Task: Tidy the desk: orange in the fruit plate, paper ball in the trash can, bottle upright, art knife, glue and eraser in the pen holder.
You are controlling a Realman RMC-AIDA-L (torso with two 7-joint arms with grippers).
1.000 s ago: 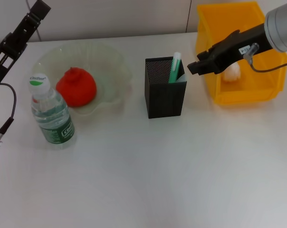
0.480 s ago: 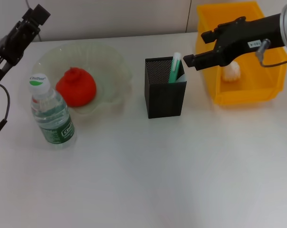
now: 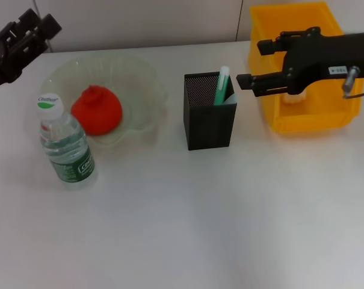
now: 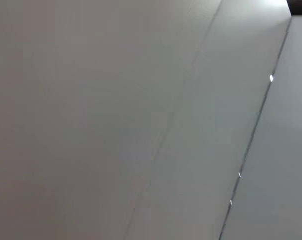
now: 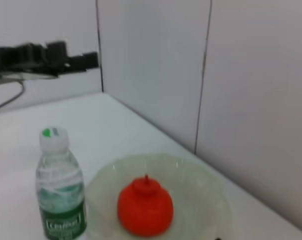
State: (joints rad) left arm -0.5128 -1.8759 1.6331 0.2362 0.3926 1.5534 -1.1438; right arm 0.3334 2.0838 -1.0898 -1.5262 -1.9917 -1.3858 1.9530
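The orange point(image 3: 96, 109) point(image 5: 145, 207) lies in the pale green fruit plate point(image 3: 141, 71) point(image 5: 206, 196). Next to the plate the bottle point(image 3: 64, 144) point(image 5: 61, 195) stands upright. The black mesh pen holder point(image 3: 209, 120) holds a green stick point(image 3: 221, 85); I cannot tell whether it is the art knife or the glue. The eraser is out of view. My right gripper point(image 3: 249, 61) hovers open and empty between the pen holder and the yellow trash can point(image 3: 302, 18). It covers most of the paper ball point(image 3: 295, 97) in the can. My left gripper point(image 3: 26, 31) point(image 5: 46, 54) is raised at the far left.
A pale wall with vertical seams rises just behind the table's back edge. The left wrist view holds only that wall. The plate, pen holder and trash can stand in a row along the back of the white table point(image 3: 200, 229).
My right gripper has risen a little, opened and levelled out, its fingers pointing at the pen holder. The left arm has turned, its fingers staying near the same place.
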